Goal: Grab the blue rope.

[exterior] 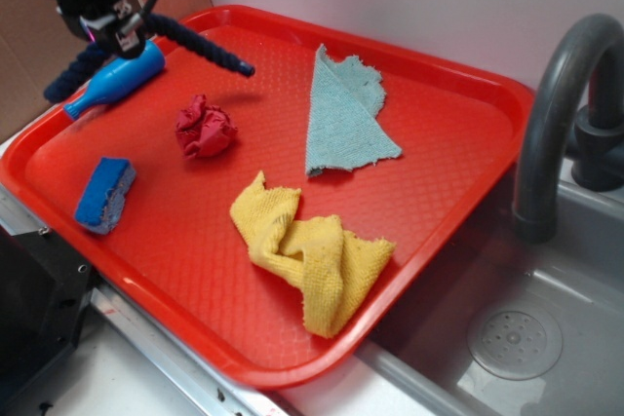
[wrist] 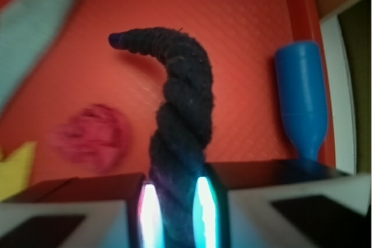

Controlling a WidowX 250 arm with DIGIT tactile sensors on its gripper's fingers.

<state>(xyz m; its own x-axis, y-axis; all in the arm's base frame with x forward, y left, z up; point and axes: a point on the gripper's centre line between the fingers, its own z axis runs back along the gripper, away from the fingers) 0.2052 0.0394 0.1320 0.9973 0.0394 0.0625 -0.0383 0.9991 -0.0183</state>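
Above the red tray [exterior: 458, 172], the gripper [wrist: 173, 213] is clamped on the blue rope [wrist: 183, 114], lifted clear.

Exterior looks down across the tray [exterior: 458, 231]; wrist, seemingly close above, shares it.

A tray [exterior: 458, 94] holds everything, with a crumpled rag [exterior: 205, 129] near its middle as the landmark. Left of the rag and nearer the front lies a sponge [exterior: 105, 194]. Behind the rag to the left lies a bottle [exterior: 119, 78], with a rope [exterior: 200, 43] raised above it. Right of the rag lies a folded cloth [exterior: 343, 112]; in front and to the right, a bunched towel [exterior: 312, 252].
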